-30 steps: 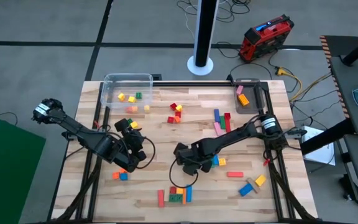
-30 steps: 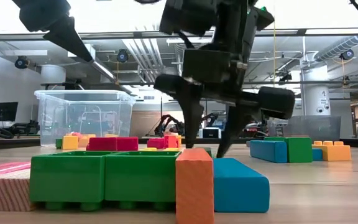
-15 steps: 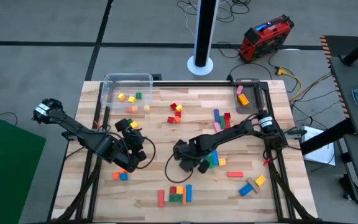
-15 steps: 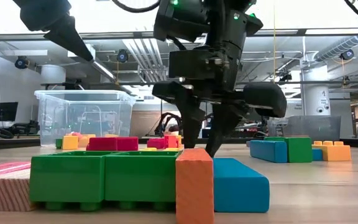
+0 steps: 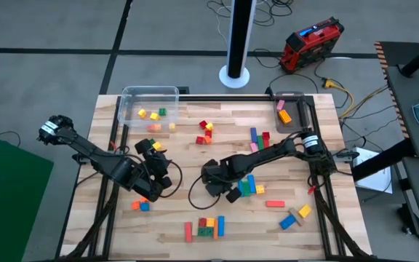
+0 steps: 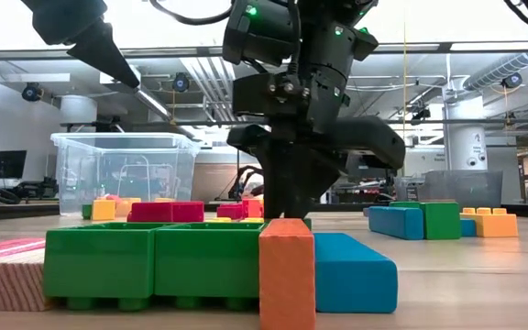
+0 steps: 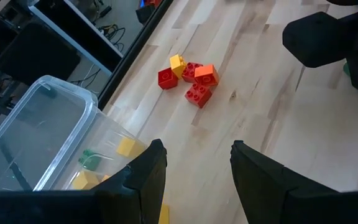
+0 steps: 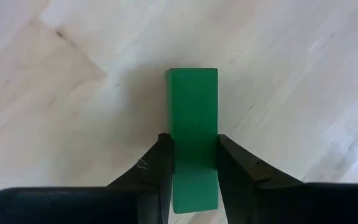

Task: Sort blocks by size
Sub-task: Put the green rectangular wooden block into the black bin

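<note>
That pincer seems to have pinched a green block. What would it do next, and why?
Probably lift it. The right pincer has both fingers pressed against the sides of the long green rectangular bar, which seems to lie on the pale wooden table. The grip looks made, so raising it comes next.

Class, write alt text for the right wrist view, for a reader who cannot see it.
The right gripper is closed on a long green block, its two dark fingers pressing the bar's long sides. The block points away from the camera over a pale wooden table, and no other blocks show in this view.
</note>
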Tool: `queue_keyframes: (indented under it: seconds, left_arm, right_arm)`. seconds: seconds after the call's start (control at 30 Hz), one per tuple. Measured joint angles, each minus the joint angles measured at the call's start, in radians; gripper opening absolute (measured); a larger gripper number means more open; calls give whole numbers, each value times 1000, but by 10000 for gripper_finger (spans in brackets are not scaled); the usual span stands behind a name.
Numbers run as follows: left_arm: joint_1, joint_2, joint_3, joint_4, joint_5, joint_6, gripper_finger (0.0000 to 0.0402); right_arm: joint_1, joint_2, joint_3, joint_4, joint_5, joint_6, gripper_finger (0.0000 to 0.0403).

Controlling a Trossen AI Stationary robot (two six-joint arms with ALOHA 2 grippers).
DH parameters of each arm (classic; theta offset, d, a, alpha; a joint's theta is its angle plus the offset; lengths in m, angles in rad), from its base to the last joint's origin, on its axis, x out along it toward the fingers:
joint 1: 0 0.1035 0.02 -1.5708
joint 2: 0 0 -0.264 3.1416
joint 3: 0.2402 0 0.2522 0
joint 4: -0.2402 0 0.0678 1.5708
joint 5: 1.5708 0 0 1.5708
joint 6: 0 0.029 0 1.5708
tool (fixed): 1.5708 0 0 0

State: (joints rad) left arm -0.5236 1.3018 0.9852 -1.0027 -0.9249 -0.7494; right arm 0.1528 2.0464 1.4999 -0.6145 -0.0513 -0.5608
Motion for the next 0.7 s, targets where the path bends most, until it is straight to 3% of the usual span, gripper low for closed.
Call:
queue_keyframes:
  seconds: [0.47,0.7]
  left_arm:
    - [0,0,0,4,-8,0,157]
    - [0,0,0,5,-11,4,157]
  right_arm:
    - [-108,-102,33,-38,6,337,91]
    - [-206,-167,33,-118,264,506,85]
